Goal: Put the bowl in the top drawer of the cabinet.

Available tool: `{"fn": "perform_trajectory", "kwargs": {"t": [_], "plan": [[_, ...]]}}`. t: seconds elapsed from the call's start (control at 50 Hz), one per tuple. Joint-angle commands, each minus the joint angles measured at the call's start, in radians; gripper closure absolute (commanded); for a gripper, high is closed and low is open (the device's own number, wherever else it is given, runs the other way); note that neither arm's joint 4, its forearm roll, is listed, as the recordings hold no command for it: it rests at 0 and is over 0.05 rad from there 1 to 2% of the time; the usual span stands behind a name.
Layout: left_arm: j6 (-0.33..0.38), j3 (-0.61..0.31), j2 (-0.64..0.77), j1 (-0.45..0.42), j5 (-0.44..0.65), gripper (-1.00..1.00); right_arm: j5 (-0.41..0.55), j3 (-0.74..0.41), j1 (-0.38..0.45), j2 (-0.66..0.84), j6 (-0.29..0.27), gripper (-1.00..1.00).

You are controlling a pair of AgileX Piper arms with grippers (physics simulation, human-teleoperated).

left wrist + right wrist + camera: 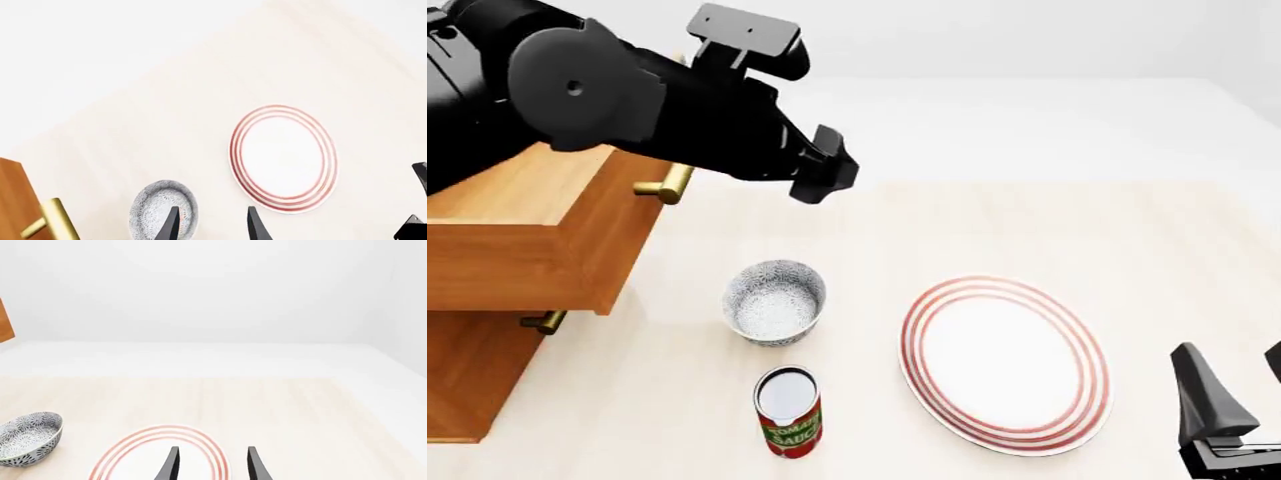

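Note:
The bowl [774, 300], small and white with a blue-grey speckle, stands upright on the table between the cabinet [474, 375] and the plate; it also shows as the bowl [160, 209] and bowl [27, 437]. The top drawer [527, 235] is pulled out, its brass handle [667, 185] facing the table. My left gripper [825, 172] hangs open and empty high above the table, beyond the bowl; in the left wrist view the left gripper [212, 220] has the bowl beside one finger. My right gripper [1238, 378] is open and empty at the near right, the right gripper [211, 460] to the right of the plate.
A large red-ringed white plate [1004, 362] lies right of the bowl. A red tomato sauce can [787, 410] stands just in front of the bowl. The lower drawer's small brass handle [547, 322] shows under the open drawer.

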Motion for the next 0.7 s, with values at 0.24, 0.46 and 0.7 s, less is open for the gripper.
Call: {"fn": "perform_trajectory", "kwargs": {"t": [0.24, 0.46, 0.7], "plan": [[-0.015, 0.045, 0.083, 0.029, -0.073, -1.0, 0.0, 0.0, 0.0, 0.0, 0.0, -1.0], [-0.031, 0.059, 0.109, 0.038, -0.089, -1.0, 0.0, 0.0, 0.0, 0.0, 0.0, -1.0], [-0.018, 0.068, 0.126, 0.06, -0.094, -1.0, 0.0, 0.0, 0.0, 0.0, 0.0, -1.0]]}}
